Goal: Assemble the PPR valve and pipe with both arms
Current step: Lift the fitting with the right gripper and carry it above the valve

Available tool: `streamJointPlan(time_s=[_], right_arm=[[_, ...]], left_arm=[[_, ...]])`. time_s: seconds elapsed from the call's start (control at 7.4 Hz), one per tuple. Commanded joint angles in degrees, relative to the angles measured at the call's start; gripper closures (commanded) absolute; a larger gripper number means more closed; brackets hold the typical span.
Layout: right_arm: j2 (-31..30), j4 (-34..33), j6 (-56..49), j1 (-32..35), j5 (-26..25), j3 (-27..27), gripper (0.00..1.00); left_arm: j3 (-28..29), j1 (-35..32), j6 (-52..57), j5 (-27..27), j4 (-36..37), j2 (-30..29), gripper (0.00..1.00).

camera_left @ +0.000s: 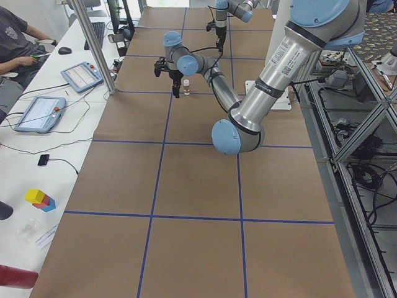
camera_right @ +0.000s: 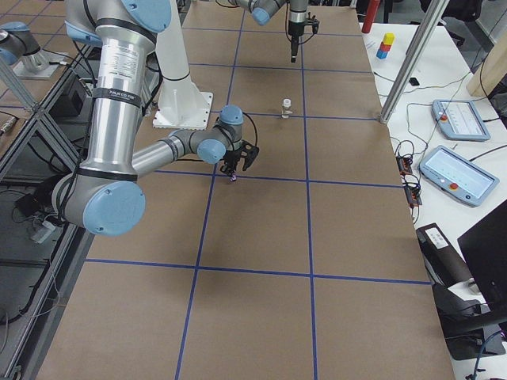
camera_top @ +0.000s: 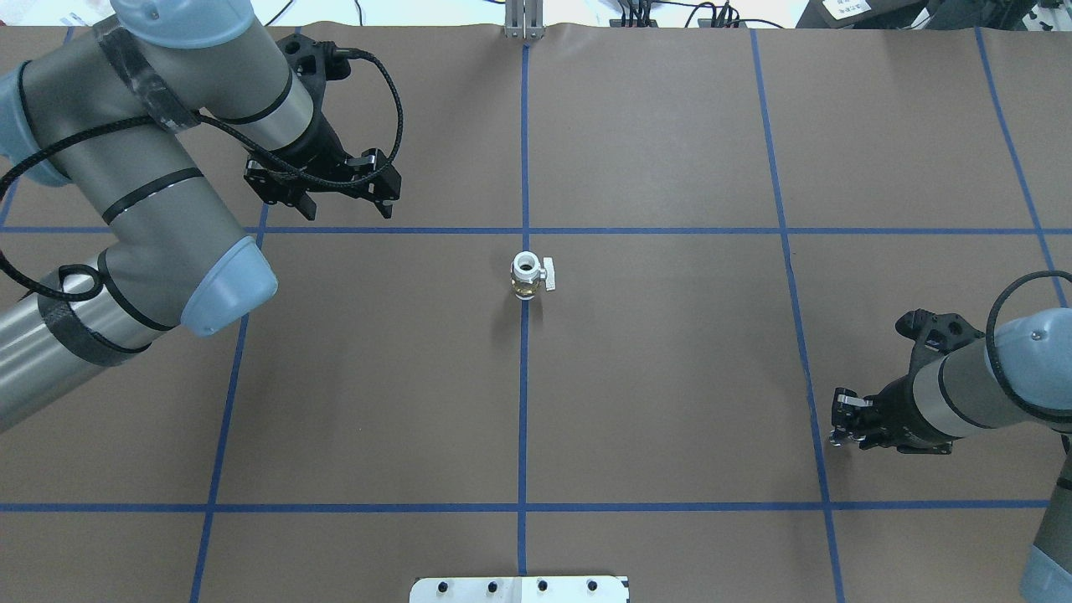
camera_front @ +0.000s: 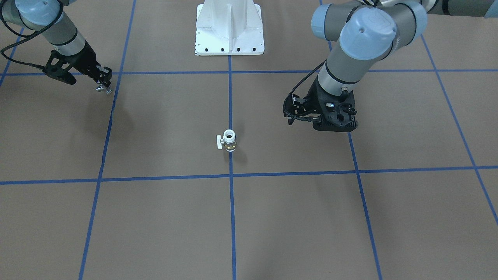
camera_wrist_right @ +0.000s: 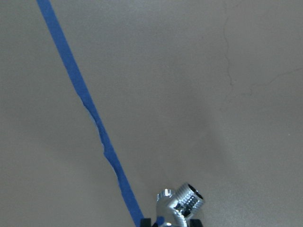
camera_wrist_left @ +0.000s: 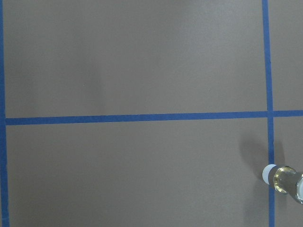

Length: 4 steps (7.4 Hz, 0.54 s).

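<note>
Two grippers flank the valve [camera_top: 528, 276], which stands upright on the centre tape line [camera_top: 524, 402], white ring up and tab pointing to the robot's right. We see the left gripper [camera_top: 345, 199] spread open and empty, the nearer of the pair. The valve lies to its right and closer to the robot. The right gripper [camera_top: 840, 421], well apart on the other side, is clamped on the pipe [camera_wrist_right: 182, 204]. We judge the left must take the valve next.
</note>
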Motion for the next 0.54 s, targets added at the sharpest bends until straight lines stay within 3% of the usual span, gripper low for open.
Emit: streamJointPlan(time_s=[0.0,0.14,0.41], right_arm=[[8.0,-4.9,-0.6,4.1,2.7,-0.7,1.00],[16.5,-11.9,-0.8,5.3,2.6,-2.3,1.00],[36.1,-28.3,-2.2,6.1,2.0,-7.4,1.00]], left_arm=[[-0.2,-0.2,0.3,0.0,0.0,0.1,0.00],[-0.6,-0.4,0.7,0.0,0.0,0.6,0.00],[-5.1,-0.5,5.6,0.2,-0.4,6.8,0.01]])
